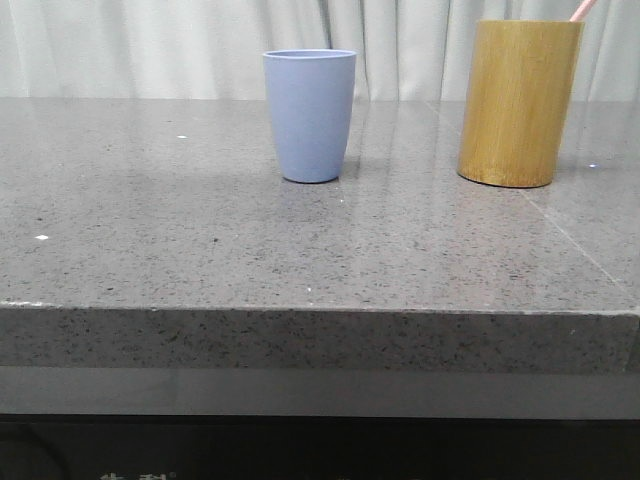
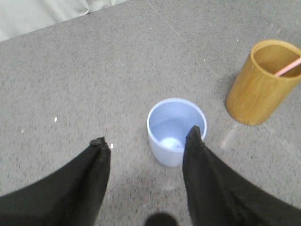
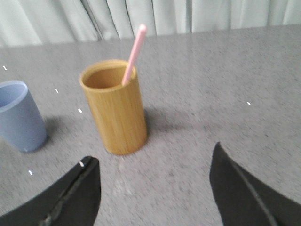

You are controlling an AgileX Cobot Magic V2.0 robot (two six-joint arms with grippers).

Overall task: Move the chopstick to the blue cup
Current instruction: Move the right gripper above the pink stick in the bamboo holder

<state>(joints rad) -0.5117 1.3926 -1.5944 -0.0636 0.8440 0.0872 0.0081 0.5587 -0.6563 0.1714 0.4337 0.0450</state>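
- Front view: nearest the camera is the bare front edge of the grey stone table [image 1: 300, 340]. Further back the blue cup [image 1: 309, 115] stands upright near centre. The bamboo holder [image 1: 519, 102] stands to its right, well apart from it. The pink tip of the chopstick [image 1: 583, 9] pokes out over the holder's rim at the top edge of the picture.
- Left wrist view: the left gripper [image 2: 146, 146] has its jaws spread wide with nothing between them. It hovers over the blue cup [image 2: 176, 129], one dark finger overlapping the cup's rim in the picture; contact can't be confirmed. The cup looks empty inside. The bamboo holder [image 2: 261, 82] sits beyond, with the chopstick [image 2: 288, 68] leaning inside it.
- Right wrist view: the right gripper [image 3: 153, 176] also has its jaws wide apart, empty, short of the bamboo holder [image 3: 115, 106]. The chopstick [image 3: 133, 54] leans against the holder's rim, its upper part clear above it. The blue cup [image 3: 19, 115] stands beside the holder, apart from it.
- Step in hand, my read: the pick isn't started, the stick is still in the holder.
- To do it well: centre the right jaws on the exposed upper shaft, above the rim. Pinch across the stick, not the holder wall.
- Lift along the stick's lean until the lower end clears the rim, or the holder may tip.
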